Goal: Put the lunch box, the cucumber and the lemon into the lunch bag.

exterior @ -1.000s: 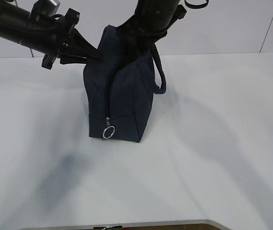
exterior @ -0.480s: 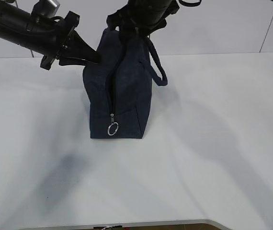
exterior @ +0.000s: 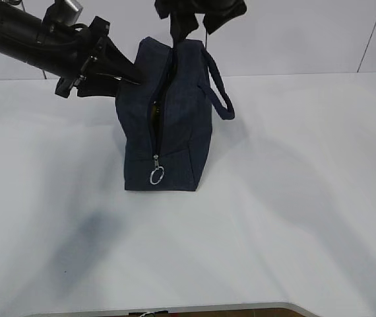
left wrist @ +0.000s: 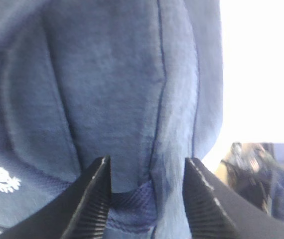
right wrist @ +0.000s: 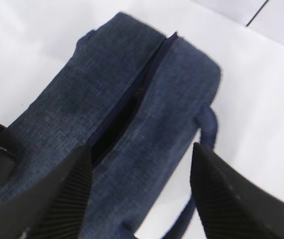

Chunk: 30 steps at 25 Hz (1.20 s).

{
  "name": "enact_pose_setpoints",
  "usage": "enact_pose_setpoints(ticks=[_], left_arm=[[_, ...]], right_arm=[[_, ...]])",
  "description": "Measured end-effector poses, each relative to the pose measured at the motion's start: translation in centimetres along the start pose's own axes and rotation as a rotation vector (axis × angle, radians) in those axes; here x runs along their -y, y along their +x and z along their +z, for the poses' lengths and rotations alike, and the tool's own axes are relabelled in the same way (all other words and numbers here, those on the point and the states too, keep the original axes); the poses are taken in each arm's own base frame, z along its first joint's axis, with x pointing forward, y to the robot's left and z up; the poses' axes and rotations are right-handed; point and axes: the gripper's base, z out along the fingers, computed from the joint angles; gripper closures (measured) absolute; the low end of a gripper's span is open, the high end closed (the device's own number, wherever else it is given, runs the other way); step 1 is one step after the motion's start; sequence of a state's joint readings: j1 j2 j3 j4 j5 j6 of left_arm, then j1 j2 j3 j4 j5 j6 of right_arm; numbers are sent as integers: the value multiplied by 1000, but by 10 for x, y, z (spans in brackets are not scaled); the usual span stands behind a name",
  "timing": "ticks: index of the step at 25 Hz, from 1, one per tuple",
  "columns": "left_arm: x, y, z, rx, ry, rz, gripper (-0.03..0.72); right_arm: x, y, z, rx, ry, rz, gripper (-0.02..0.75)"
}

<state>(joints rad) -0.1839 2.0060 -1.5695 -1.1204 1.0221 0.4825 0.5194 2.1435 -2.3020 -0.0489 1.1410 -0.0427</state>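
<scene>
The dark navy lunch bag [exterior: 178,125] stands upright on the white table [exterior: 293,198]. Its zipper is pulled down to the silver ring pull [exterior: 156,176], and a dark slit gapes along the top [right wrist: 117,122]. My left gripper [exterior: 132,76] is at the bag's upper left corner. In the left wrist view its jaws [left wrist: 147,162] stand apart with a fold of bag fabric [left wrist: 107,89] between them, unclamped. My right gripper [exterior: 192,26] hovers open just above the bag's top, its fingers [right wrist: 141,148] straddling the bag [right wrist: 147,89] without touching. The lunch box, cucumber and lemon are hidden.
One loop handle [exterior: 219,89] hangs down the bag's right side, also seen in the right wrist view [right wrist: 208,124]. The left arm [exterior: 23,36] slants in from the upper left. The table's front edge [exterior: 175,309] runs along the bottom.
The right gripper let go of the bag's top, opened and rose. The left gripper's jaws parted. The bag settled more upright and its top slit widened.
</scene>
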Motion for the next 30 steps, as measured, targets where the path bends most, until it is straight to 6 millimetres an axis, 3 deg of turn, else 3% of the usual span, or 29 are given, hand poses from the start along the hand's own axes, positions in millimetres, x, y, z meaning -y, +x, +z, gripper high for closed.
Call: enact_pose_setpoints(ticks=[12,20,30], left_arm=[[8,4,-4,-84,31,33,333],[16,-8,-20,-130,-120,149,333],[22,-24,-43,-83,-148,157,333]], right_arm=[[10,-2,-74,25,79,-20,239],[7,-3,-98,69,28,-1,246],[-11,-4,-115,105,-56,-45,358]])
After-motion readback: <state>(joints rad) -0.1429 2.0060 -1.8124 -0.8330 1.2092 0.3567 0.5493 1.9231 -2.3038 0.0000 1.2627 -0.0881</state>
